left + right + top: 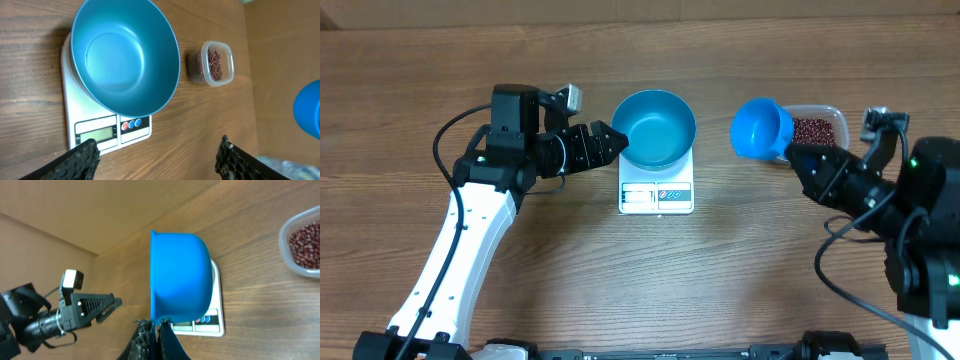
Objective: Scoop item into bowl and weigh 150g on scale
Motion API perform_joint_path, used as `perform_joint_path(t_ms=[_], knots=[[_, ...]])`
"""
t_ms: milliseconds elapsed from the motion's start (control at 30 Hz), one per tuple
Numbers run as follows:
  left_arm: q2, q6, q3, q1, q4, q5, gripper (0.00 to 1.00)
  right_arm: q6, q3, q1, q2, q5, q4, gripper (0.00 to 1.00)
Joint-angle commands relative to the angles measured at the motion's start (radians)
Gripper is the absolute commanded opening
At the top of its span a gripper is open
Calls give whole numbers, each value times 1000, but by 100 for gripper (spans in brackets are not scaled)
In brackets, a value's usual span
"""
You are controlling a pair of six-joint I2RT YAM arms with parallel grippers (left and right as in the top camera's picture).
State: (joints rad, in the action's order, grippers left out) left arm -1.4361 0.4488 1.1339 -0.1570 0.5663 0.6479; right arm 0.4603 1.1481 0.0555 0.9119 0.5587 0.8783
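The glossy blue bowl stands empty on the white scale, also seen from the left wrist as bowl and scale. My left gripper is open just left of the bowl's rim; its jaws stand wide with nothing held between them. My right gripper is shut on the handle of a small blue scoop, held between bowl and tub; no beans show in it. The grip shows in the right wrist view under the scoop. The red-brown beans lie in a clear tub.
The clear plastic tub sits right of the scale, near my right arm. It shows at the right edge of the right wrist view and beyond the bowl in the left wrist view. The table's far edge runs along the top.
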Motion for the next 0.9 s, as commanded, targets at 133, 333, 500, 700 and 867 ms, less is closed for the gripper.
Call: perform_joint_path(t_ms=[133, 333, 500, 700, 867], knots=[[17, -123, 10, 0, 22, -35, 94, -59, 24, 12, 10, 50, 13, 4], [17, -124, 10, 0, 22, -57, 100, -66, 24, 13, 52, 50, -23, 4], [17, -123, 10, 0, 26, -57, 99, -70, 24, 13, 65, 49, -34, 4], [17, -123, 10, 0, 26, -56, 100, -70, 24, 13, 65, 50, -35, 4], [17, -123, 10, 0, 26, -56, 100, -70, 24, 12, 65, 50, -34, 4]])
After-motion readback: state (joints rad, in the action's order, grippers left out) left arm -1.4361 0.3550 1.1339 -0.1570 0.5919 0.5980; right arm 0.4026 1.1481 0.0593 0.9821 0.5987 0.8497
